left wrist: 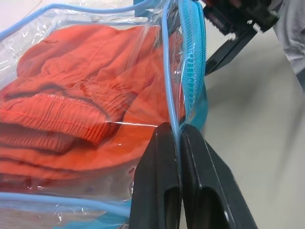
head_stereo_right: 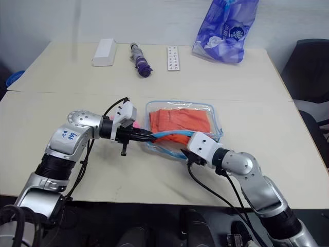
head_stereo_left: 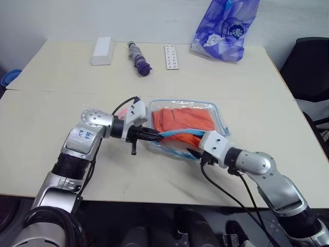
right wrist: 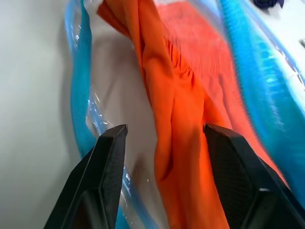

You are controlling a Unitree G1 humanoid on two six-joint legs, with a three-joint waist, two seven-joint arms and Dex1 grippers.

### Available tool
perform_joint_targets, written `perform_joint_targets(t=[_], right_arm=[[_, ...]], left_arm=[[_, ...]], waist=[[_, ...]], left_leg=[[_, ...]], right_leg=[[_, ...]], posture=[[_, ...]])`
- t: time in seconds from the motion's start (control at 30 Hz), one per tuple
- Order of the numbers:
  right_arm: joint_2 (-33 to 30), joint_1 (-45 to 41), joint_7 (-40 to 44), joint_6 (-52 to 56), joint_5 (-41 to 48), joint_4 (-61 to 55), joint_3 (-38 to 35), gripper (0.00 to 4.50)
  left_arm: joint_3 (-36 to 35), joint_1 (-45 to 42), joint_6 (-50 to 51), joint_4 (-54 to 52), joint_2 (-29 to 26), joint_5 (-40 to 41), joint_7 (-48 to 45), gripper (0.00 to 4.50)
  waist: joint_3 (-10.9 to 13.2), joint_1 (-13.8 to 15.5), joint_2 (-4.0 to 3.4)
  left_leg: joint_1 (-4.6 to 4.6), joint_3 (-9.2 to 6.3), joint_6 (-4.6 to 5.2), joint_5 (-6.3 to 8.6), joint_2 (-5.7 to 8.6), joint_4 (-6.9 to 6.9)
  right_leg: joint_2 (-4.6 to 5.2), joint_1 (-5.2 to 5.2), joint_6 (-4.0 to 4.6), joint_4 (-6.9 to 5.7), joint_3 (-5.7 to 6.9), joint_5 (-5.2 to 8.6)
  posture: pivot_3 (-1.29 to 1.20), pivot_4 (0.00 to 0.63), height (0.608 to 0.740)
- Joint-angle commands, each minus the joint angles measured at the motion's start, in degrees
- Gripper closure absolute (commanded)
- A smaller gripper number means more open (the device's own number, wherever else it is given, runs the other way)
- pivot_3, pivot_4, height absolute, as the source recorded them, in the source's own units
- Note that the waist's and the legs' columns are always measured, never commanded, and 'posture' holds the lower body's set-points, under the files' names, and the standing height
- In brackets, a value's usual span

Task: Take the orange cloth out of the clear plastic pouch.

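Orange cloth point(head_stereo_left: 182, 120) lay inside the clear plastic pouch point(head_stereo_left: 221, 122) mid-table as I worked: left gripper point(left wrist: 180, 138) pinched the blue-edged mouth, right gripper point(right wrist: 164, 136) gaped around a soft, limp fold, probably best grasped there.

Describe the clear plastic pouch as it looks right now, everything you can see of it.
The clear plastic pouch is transparent with light blue edging and a blue zipper, lying flat on the table. The folded orange cloth fills it, one fold reaching into the open mouth. The left gripper is shut on the pouch's edge, holding that mouth up. The right gripper is open at the mouth, straddling the cloth's fold.
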State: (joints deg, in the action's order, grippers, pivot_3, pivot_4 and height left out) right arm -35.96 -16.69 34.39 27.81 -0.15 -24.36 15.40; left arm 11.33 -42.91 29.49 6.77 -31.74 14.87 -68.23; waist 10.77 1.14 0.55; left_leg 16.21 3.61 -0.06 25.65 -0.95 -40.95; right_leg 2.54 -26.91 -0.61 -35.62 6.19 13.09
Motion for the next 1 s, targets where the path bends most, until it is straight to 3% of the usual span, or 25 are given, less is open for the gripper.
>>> perform_joint_targets(t=[0.03,0.2,0.23,0.3,0.5,0.87,0.9,1.0], right_arm=[[0.80,-2.00,-3.24,-0.79,-6.15,3.08,2.03,1.85],[2.41,-5.40,-7.33,-2.05,-13.33,12.09,4.45,1.85],[3.10,-6.12,-7.90,-2.64,-13.60,13.92,4.18,2.02],[4.13,-6.94,-7.52,-3.79,-13.17,16.09,3.64,2.45],[4.01,-7.05,-5.34,-5.78,-12.62,14.98,2.73,4.47],[-0.38,-2.79,-2.74,-8.11,-14.27,11.36,0.98,4.47],[0.00,-2.95,-2.94,-8.09,-14.54,11.55,1.13,4.50],[1.18,-3.44,-3.29,-8.10,-14.84,11.97,1.14,4.50]], left_arm=[[-1.30,-2.09,1.32,-2.82,0.79,2.12,0.47,4.50],[-1.60,-2.16,3.01,-4.34,1.11,3.28,0.67,4.50],[-1.56,-2.04,3.02,-4.46,1.16,3.27,0.80,4.50],[-1.36,-1.71,2.58,-4.34,1.15,2.90,1.16,4.50],[-0.56,-0.51,-0.41,-2.96,0.81,0.46,2.62,4.50],[-1.32,-0.91,0.64,-1.12,1.96,2.21,2.63,4.50],[-1.18,-0.55,0.69,-2.09,1.74,3.16,1.18,4.00],[-0.27,0.20,0.44,-4.16,1.16,2.97,0.41,3.19]], waist=[[0.00,0.00,0.00],[0.00,-0.27,0.00],[0.00,-0.37,0.00],[0.00,-0.66,0.00],[0.00,-1.11,0.00],[0.00,-1.16,0.00],[0.00,-1.24,0.00],[0.00,-1.31,0.00]], left_leg=[[0.00,0.00,0.00,0.00,0.01,0.00],[0.01,-0.01,0.00,0.00,-0.04,0.01],[0.02,-0.02,0.00,0.00,-0.05,0.01],[0.02,-0.03,0.00,0.00,-0.06,0.01],[-0.02,-0.12,0.00,0.00,-0.08,-0.01],[-0.01,-0.44,-0.01,0.00,-0.08,-0.01],[0.00,-0.43,-0.01,0.00,-0.08,-0.01],[0.00,-0.42,-0.02,-0.01,-0.10,0.00]], right_leg=[[0.00,0.00,0.00,0.00,0.01,0.00],[0.02,0.00,0.00,0.00,-0.03,0.00],[0.02,0.02,0.00,-0.02,-0.04,0.00],[0.02,0.02,0.00,-0.04,-0.06,0.00],[0.05,0.02,0.00,-0.02,-0.02,0.00],[0.05,0.02,-0.01,0.01,0.03,-0.01],[0.05,0.02,-0.01,0.00,0.02,-0.01],[0.04,0.02,0.00,-0.01,0.01,0.00]], posture=[[0.00,0.150,0.740],[0.00,0.150,0.740],[0.00,0.150,0.740],[0.00,0.150,0.740],[0.00,0.150,0.740],[0.00,0.150,0.740],[0.00,0.150,0.740],[0.00,0.150,0.740]])
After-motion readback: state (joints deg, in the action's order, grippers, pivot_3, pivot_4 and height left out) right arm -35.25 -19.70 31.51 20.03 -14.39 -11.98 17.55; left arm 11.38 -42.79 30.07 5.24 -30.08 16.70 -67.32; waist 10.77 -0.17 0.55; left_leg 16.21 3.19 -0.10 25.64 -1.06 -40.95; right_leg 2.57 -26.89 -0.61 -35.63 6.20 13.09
